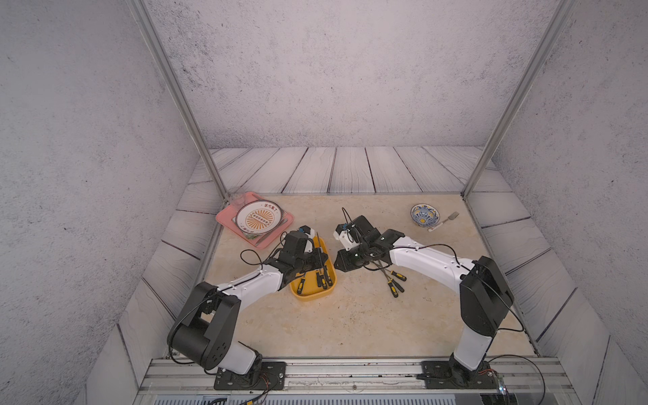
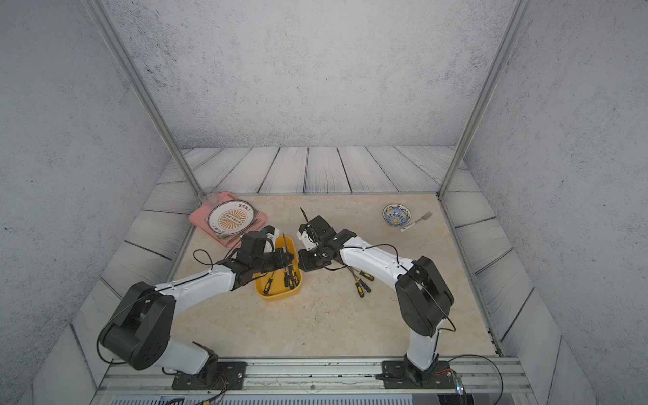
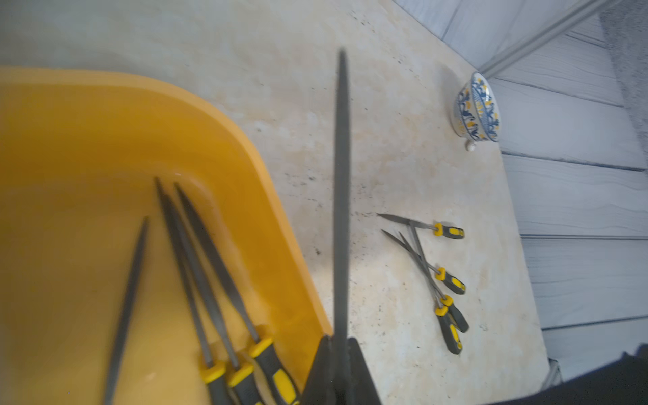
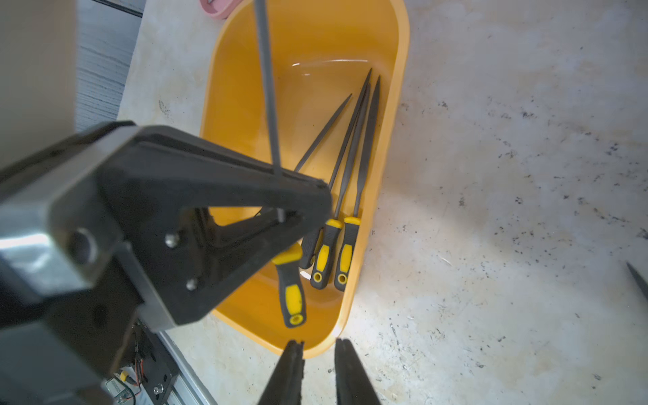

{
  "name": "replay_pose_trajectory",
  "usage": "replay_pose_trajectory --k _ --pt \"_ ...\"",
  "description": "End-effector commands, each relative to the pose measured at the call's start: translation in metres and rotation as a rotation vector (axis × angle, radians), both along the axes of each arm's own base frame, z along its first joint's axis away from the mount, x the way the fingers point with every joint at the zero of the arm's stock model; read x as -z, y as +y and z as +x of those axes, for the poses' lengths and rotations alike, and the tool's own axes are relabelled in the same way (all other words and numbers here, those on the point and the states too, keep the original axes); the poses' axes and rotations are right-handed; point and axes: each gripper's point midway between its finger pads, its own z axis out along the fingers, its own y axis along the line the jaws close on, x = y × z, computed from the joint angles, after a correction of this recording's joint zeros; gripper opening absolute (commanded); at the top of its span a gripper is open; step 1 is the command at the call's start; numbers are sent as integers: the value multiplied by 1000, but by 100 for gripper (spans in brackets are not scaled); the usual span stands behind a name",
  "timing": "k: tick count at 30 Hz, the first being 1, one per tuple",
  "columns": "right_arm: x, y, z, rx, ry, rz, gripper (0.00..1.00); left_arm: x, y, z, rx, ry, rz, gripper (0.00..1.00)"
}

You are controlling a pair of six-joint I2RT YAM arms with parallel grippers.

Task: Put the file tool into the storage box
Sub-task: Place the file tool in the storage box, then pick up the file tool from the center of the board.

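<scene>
Placement is looking like the step in hand. In both top views the left gripper [image 1: 319,262] is pinching the file tool [image 1: 319,249] by its blade, with the tip pointing up and far. It is holding the tool over the storage box [image 1: 312,298], which is sitting left of the table's [image 1: 350,322] centre, with the pink tray [image 1: 224,217] far-left of it. The right gripper [image 1: 341,263] is hovering just right of the box. A cluster of loose files [image 1: 394,282] is lying further right, partly under that arm.

From the left wrist view, the jaws are pressing together on the dark blade, which is rising past the box's right rim. Four stored files [image 3: 217,263] are lying inside the box.

From the right wrist view, the right gripper's [image 4: 319,368] jaws are standing slightly apart with nothing between them, by the box's near end. The held tool's yellow-and-black handle is hanging below the left jaws, apparently above the box floor and not touching it.

To do this well, I judge the left arm should be tilting the blade flat along the box's long axis. It should be lowering until the handle is meeting the floor before releasing, so the tip is not catching the rim or bouncing out. The right arm should be staying aside.
</scene>
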Motion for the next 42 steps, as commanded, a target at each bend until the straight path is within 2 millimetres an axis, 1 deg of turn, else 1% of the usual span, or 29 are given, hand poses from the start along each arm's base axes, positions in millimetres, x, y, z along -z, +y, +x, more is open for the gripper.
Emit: replay_pose_trajectory --k 1,3,4,6,7,9,10,11,14,17,19,22,25,27,30,36,42 --pt "-7 -1 3 14 -23 4 22 13 45 1 -139 7 219 8" --pt "-4 -2 3 16 -20 -4 22 20 53 0 -158 40 279 14" --pt "-3 -3 3 18 -21 -11 22 23 54 0 -152 56 295 20" --pt "1 -7 5 32 -25 -38 24 25 50 1 -136 70 296 38" --pt "3 -11 7 44 -32 -61 25 26 49 1 -132 74 295 43" --pt "8 -20 9 63 -42 -112 29 28 48 0 -133 78 285 51" --pt "12 -28 11 78 -51 -151 31 27 48 0 -132 75 284 53" --pt "15 -37 13 101 -60 -195 32 27 48 0 -132 74 282 54" --pt "33 -74 20 194 -72 -377 34 26 46 0 -127 73 275 55" --pt "53 -121 23 294 -38 -575 33 28 44 0 -122 79 269 55" --pt "68 -152 18 337 -15 -695 33 28 43 0 -120 82 264 54" --pt "85 -182 8 379 27 -770 32 28 42 0 -118 83 259 54" --pt "100 -200 -4 414 80 -780 32 27 42 0 -117 82 254 54" --pt "109 -205 -11 424 113 -774 31 27 41 0 -117 85 252 54" --pt "120 -206 -19 422 159 -759 31 29 40 0 -114 90 247 54" --pt "135 -200 -28 404 219 -740 28 29 39 0 -112 93 244 54" --pt "146 -190 -38 384 288 -695 25 28 40 0 -113 90 248 55"
